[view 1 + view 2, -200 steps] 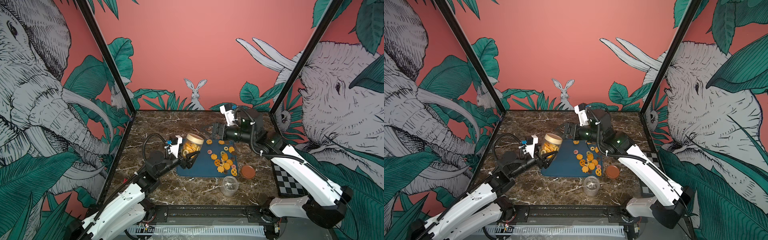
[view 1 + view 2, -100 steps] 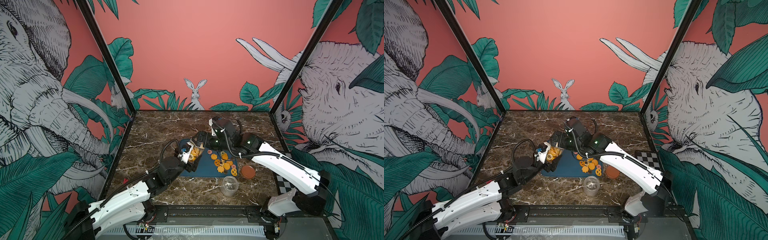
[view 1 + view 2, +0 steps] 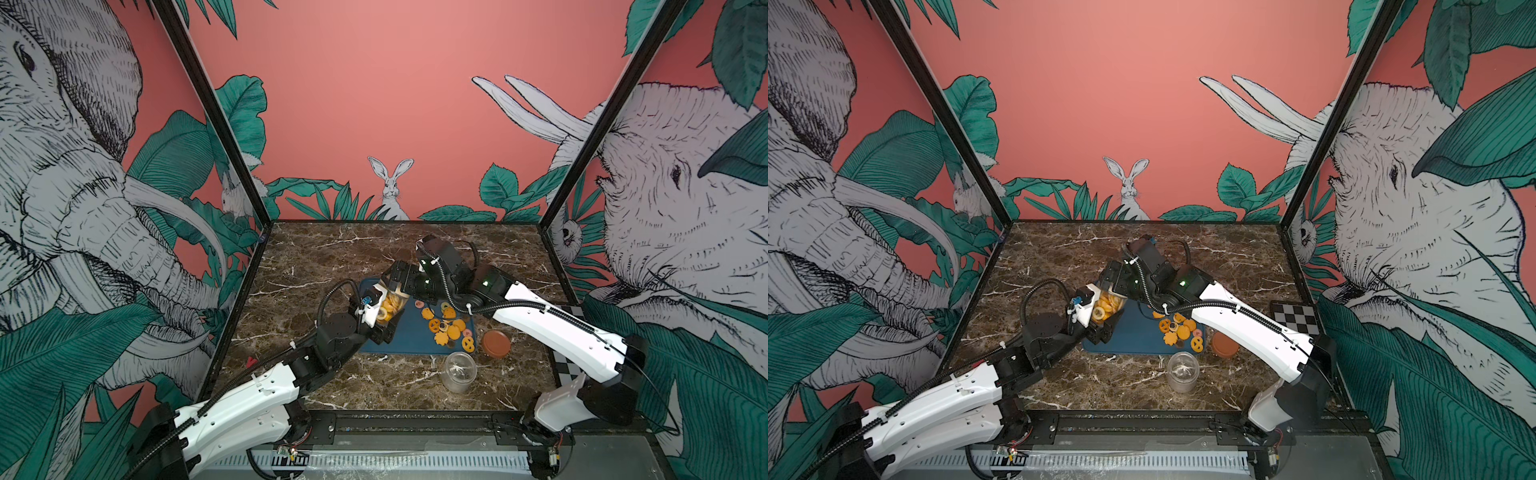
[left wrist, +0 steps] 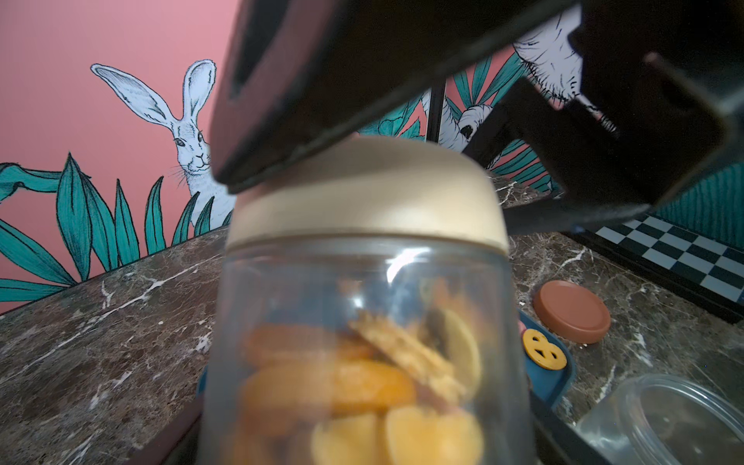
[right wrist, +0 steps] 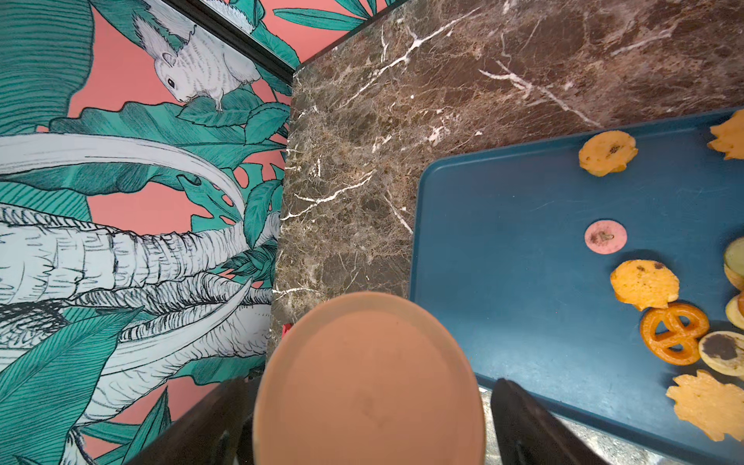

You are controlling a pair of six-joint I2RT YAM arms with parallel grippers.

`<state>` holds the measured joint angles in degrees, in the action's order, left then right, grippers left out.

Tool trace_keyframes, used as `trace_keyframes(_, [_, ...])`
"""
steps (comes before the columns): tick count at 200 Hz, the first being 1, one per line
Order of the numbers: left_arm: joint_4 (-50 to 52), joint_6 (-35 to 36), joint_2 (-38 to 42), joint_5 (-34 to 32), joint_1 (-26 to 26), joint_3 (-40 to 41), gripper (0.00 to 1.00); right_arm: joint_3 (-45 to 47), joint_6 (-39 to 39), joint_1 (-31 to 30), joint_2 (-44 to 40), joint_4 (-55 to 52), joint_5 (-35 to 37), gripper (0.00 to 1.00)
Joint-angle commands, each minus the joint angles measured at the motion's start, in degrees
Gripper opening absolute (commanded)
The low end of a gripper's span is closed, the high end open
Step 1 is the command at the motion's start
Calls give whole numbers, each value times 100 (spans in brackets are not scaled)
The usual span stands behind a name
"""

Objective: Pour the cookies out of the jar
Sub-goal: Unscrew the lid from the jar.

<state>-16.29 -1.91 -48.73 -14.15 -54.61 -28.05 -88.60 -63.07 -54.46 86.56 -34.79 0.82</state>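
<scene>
Cookies (image 3: pixel 446 326) lie scattered on the blue tray (image 3: pixel 409 343). More sit inside the jar (image 3: pixel 390 309), clamped by the left gripper (image 3: pixel 381 322) at the tray's left end. The right gripper (image 5: pixel 370 390) has its jaws wide, straddling the lid (image 4: pixel 362 193).

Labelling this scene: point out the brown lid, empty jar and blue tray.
brown lid (image 3: pixel 496 343): a top view, flat top
empty jar (image 3: pixel 459 382): a top view, clear side wall
blue tray (image 3: pixel 409 337): a top view, bare floor

White shells (image 3: pixel 557 328), black joints (image 3: pixel 336 332), ribbed black cables (image 3: pixel 515 305), seemingly green lights (image 3: pixel 484 284).
</scene>
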Motion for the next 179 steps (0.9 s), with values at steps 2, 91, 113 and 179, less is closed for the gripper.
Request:
trace_keyframes(2, [-786, 46, 254, 35, -23, -41, 0, 83, -390, -24, 13, 267, 84, 96])
trace_keyframes(91, [-949, -191, 389, 26, -19, 91, 0, 371, -445, -20, 72, 723, -183, 87])
trace_keyframes(113, [-1098, -343, 420, 29, -15, 167, 0, 585, -397, 3, -23, 956, -221, 79])
trace_keyframes(179, [-2068, -1900, 342, 1939, 503, 301, 0, 1654, 438, 339, -343, 3548, -2308, 21])
